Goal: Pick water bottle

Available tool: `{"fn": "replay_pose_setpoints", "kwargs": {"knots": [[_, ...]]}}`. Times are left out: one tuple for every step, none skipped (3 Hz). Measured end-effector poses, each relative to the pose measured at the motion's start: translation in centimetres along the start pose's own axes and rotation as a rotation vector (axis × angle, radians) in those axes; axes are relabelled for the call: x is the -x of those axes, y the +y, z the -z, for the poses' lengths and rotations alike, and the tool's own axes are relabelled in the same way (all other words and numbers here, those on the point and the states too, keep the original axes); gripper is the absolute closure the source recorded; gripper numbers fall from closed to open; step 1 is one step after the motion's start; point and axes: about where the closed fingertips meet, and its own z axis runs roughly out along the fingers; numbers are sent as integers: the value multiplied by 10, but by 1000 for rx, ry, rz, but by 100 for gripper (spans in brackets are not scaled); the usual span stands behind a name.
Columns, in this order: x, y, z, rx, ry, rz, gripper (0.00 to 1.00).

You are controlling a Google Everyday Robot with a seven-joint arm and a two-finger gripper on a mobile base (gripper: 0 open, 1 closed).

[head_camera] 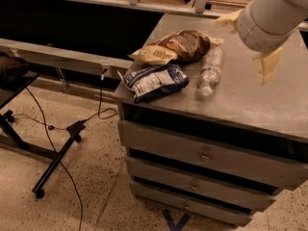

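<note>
The water bottle [211, 69] is clear ribbed plastic with a white cap. It lies on its side on the grey cabinet top [250, 100], cap toward the front edge. My gripper [248, 43] hangs above the cabinet top, to the right of the bottle and higher than it, not touching it. Its pale yellow fingers [269, 64] show spread apart on either side of the white wrist, with nothing between them.
A blue-and-white crinkly bag [155, 81] lies left of the bottle near the front left corner. A brown and yellow snack bag [179, 46] lies behind it, touching the bottle's far end. Drawers [204, 155] are below; a black stand and cables [57, 158] are on the floor at left.
</note>
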Motion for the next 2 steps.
{"fn": "replay_pose_setpoints", "kwargs": {"knots": [[-7, -1, -1, -2, 36, 24, 0], [-8, -1, -3, -2, 39, 35, 0]]}}
